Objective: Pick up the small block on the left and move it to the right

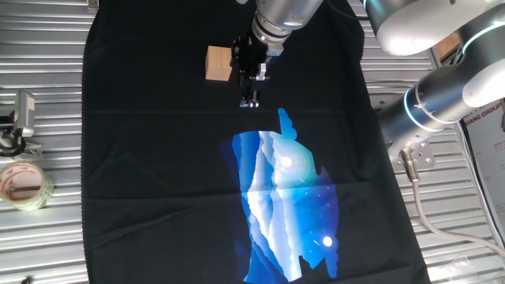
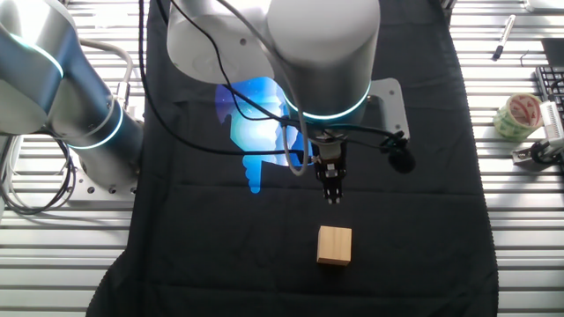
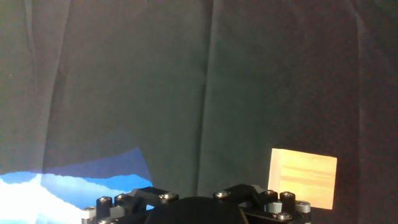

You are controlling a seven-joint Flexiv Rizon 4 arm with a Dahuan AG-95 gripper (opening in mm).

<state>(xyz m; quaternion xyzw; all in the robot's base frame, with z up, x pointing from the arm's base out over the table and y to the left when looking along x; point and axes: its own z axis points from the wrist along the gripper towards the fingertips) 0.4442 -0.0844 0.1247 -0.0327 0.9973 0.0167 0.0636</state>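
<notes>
Small block [image 1: 218, 64] on the cloth [image 1: 158, 158] — just beside the gripper [image 1: 249, 101]; tape roll [image 1: 24, 184] off the cloth, well apart

We see a table of ribbed silver metal slats [image 1: 55, 102], its grooves catching an even, cool light. Over its middle lies a black cloth [image 1: 158, 158] with a bright blue and white printed picture [image 1: 288, 201]. A roll of clear tape [image 1: 24, 183] rests on the bare slats beside the cloth, near a small metal clamp [image 1: 22, 114].
</notes>
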